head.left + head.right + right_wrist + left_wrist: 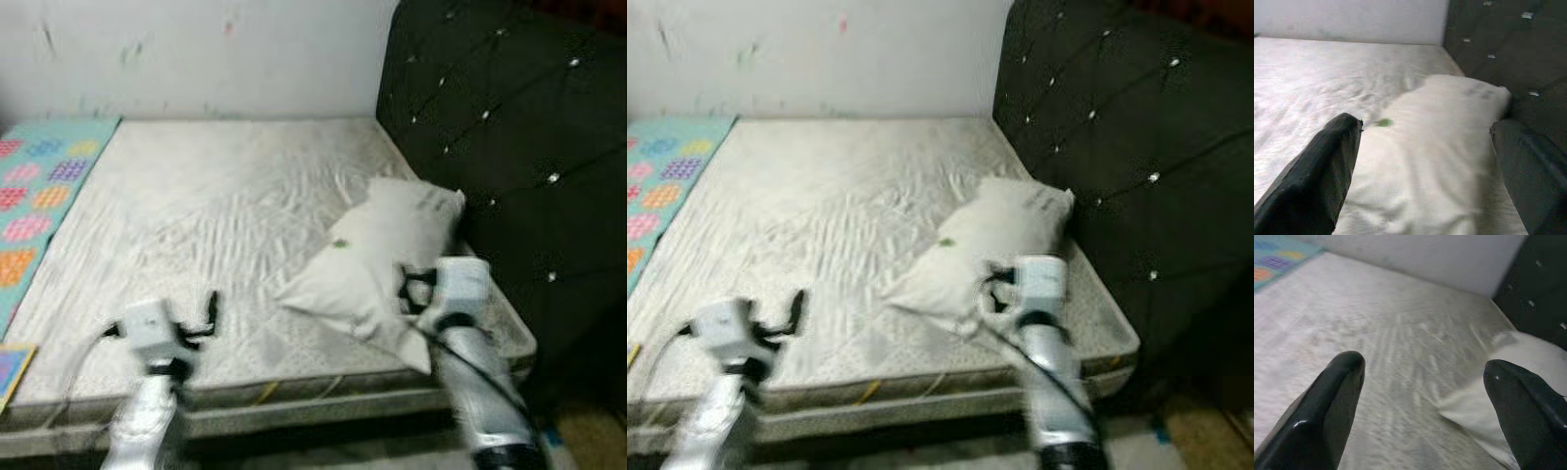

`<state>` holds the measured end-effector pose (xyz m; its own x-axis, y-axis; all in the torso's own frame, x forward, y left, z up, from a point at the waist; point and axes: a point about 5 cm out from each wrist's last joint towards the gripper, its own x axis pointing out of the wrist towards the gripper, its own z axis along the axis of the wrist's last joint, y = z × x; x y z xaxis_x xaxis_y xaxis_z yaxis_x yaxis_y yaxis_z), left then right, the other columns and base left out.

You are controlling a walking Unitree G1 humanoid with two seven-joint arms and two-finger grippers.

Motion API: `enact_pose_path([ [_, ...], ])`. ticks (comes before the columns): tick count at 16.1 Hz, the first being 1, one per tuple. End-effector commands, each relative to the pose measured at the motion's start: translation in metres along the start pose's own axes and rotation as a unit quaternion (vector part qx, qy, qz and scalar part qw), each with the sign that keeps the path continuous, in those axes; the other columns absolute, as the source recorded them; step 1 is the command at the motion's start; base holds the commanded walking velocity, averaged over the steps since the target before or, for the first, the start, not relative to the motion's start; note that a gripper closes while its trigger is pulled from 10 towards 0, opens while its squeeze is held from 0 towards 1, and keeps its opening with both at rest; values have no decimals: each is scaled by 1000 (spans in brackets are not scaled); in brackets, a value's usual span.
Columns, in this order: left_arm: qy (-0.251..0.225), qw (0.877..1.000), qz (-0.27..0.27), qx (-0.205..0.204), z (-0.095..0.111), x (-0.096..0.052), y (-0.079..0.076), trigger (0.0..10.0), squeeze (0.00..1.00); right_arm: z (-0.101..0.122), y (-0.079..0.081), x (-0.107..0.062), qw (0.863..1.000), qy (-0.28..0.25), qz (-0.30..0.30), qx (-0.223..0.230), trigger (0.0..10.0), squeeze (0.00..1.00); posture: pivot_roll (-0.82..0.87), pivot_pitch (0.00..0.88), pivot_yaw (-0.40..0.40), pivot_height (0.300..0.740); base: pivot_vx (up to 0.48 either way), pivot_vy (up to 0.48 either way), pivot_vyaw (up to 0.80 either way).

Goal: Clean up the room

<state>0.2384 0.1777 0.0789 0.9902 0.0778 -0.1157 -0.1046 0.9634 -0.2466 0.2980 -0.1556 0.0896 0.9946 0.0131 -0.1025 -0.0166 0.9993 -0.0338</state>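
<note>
Pillow (377, 257) lies askew just ahead of the released right gripper (1425, 142), not yet grasped; left gripper (1425, 382), also released, hovers over the bare mattress (216, 206)

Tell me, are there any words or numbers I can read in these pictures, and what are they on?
No words or numbers can be read anywhere.
pillow: a dark smudge near its top corner could be print, too blurred to read; the small green mark is not a letter.
colourful mat: only coloured patches, no text.
wall: faint scribble marks, no words.
black headboard: shiny studs, no text.
</note>
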Motion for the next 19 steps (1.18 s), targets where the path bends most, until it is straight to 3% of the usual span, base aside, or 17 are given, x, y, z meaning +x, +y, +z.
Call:
enact_pose_path([
  [1, -11, 1000, -24, -8, 3, 1, -11, 10000, 0, 6, -10, 2, 1000, -11, -11, -6, 10000, 0, -64, 0, 6, 740, 0, 0, 0],
  [15, -19, 999, -46, -4, 6, -1, -14, 10000, 0, 6, -10, 3, 1000, -10, -10, -8, 10000, 0, -62, 0, 7, 740, 390, 0, 0],
  [19, -10, 1000, -28, 2, 4, 0, -10, 10000, 0, 3, -11, 2, 1000, -7, -14, -7, 10000, 0, -62, 0, 9, 740, 146, 0, 0],
])
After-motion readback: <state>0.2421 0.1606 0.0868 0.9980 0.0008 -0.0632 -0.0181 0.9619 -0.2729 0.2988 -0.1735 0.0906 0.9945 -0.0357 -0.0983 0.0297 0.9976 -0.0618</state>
